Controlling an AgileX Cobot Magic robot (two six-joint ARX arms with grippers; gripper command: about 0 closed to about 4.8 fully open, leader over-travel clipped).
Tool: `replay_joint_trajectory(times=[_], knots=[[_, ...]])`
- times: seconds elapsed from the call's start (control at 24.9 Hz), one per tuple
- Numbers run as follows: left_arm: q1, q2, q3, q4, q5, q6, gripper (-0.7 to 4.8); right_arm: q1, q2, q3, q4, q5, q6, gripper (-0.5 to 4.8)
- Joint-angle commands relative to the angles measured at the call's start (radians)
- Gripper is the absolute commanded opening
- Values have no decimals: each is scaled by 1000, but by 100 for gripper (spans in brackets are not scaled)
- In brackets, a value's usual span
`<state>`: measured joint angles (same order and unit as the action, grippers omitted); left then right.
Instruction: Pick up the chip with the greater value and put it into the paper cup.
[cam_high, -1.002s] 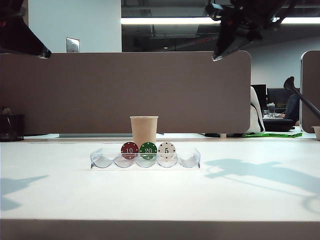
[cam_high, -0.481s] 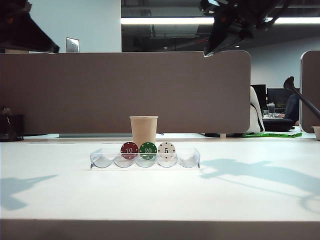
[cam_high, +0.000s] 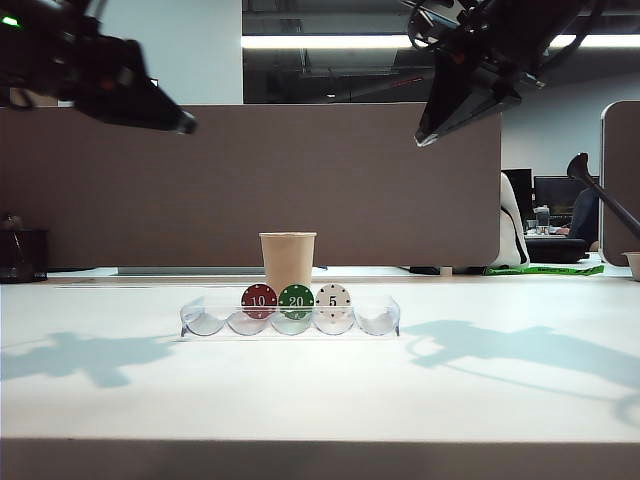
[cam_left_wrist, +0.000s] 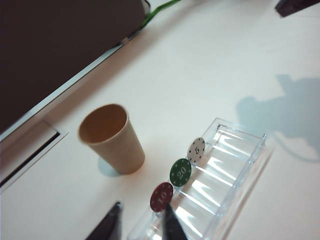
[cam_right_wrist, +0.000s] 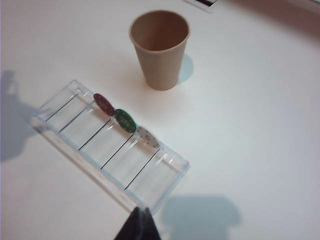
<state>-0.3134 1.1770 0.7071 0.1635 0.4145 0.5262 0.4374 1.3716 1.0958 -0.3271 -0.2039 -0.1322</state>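
The green "20" chip with the greater value (cam_high: 296, 299) (cam_left_wrist: 180, 172) (cam_right_wrist: 125, 120) stands on edge in a clear tray (cam_high: 386, 313) (cam_left_wrist: 241, 150) (cam_right_wrist: 59, 107), between a red "10" chip (cam_high: 259, 299) (cam_left_wrist: 161, 196) and a white "5" chip (cam_high: 333, 299) (cam_left_wrist: 196, 150). The tan paper cup (cam_high: 288, 258) (cam_left_wrist: 112, 141) (cam_right_wrist: 161, 50) stands upright and empty just behind the tray. My left gripper (cam_high: 183, 124) (cam_left_wrist: 142, 216) hangs high to the left of the tray, open, holding nothing. My right gripper (cam_high: 426, 137) (cam_right_wrist: 141, 216) hangs high to the right, shut and empty.
A brown partition wall (cam_high: 250, 185) runs along the back of the white table. A black bin (cam_high: 22, 255) stands at the far left. A cable slot (cam_left_wrist: 30, 155) is cut into the table near the cup. Both arms cast shadows on the table beside the tray.
My left arm has swung toward the middle, and its jaws have opened. My right gripper has tipped slightly but stays high on the right. Chips, tray and cup have not moved.
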Motion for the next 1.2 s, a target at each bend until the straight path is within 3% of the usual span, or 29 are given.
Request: replay_joint_trajectory(times=[0.04, 0.16, 0.24, 0.28, 0.44, 0.72, 1.2], knots=[[0, 87, 94, -55, 38, 68, 94, 1, -4, 4, -10, -13, 1, -6], [0, 153, 177, -144, 115, 129, 103, 1, -4, 4, -10, -20, 1, -6], [0, 183, 214, -201, 175, 193, 164, 1, -3, 4, -11, -20, 1, -6], [0, 195, 219, -210, 199, 250, 166, 1, -3, 4, -14, -20, 1, -6], [0, 211, 220, -216, 211, 311, 166, 1, -3, -11, -20, -28, 0, -6], [0, 293, 265, -255, 264, 312, 166, 1, -3, -66, -5, -43, -1, -5], [0, 454, 512, -478, 322, 312, 185, 1, -3, -83, -4, -46, -1, -6]])
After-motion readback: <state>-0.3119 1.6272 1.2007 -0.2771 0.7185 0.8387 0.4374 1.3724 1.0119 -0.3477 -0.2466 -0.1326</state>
